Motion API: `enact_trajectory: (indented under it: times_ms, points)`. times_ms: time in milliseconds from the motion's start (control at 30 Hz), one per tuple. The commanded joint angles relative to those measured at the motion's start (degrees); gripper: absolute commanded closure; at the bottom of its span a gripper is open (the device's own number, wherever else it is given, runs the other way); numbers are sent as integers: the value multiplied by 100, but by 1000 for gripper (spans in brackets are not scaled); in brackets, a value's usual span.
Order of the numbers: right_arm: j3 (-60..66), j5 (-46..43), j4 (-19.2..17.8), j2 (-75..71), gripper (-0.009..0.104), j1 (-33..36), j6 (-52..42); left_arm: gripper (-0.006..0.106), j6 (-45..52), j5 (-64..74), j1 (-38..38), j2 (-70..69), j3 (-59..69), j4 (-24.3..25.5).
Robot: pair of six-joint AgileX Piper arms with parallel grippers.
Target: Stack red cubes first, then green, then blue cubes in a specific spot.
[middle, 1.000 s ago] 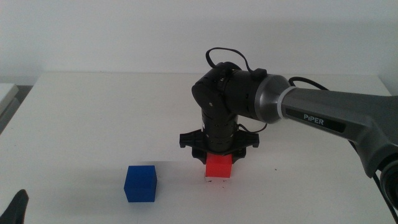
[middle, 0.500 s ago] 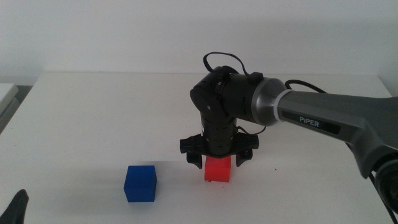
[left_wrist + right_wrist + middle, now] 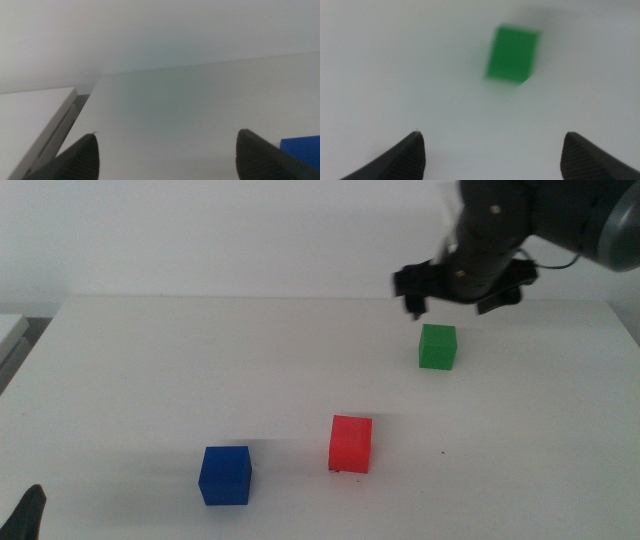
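The red cube point(image 3: 350, 444) stands alone on the white table near the front middle; the marked spot beneath it is hidden. The blue cube point(image 3: 225, 475) sits to its left, and its corner shows in the left wrist view point(image 3: 302, 150). The green cube point(image 3: 437, 346) sits at the back right and shows blurred in the right wrist view point(image 3: 513, 54). My right gripper point(image 3: 462, 302) hovers open and empty above and in front of the green cube. My left gripper point(image 3: 165, 160) waits open at the front left corner point(image 3: 25, 515).
The table's left edge point(image 3: 82, 107) and a lower white surface point(image 3: 30, 115) lie beside the left gripper. A tiny dark mark point(image 3: 444, 452) is on the table right of the red cube.
My right gripper has let go of the red cube, risen and moved to the back right, over the green cube. The red cube stays where it was set down.
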Motion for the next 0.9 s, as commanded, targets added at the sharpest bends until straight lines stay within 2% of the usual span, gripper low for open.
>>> enact_trajectory:
  times_ms: [0,133,233,533,733,867]
  points:
    - [10,-356,-113,130,10,-378,-193,7,0,-84,-9,-19,-1,-18]
    - [10,-1296,-114,446,10,-781,-193,7,0,-84,-9,-19,-1,-18]
    - [-79,-1656,-164,787,11,-874,-100,7,0,-84,-9,-19,-1,-18]
    - [-1183,-1095,-222,1875,11,-889,51,7,0,-84,-9,-19,-1,-18]
    - [-1242,-1082,-247,2253,11,-889,137,7,0,-84,-9,-19,-1,-18]
    - [-1242,-1061,-388,2441,13,-889,314,7,0,-84,-9,-19,-1,-18]
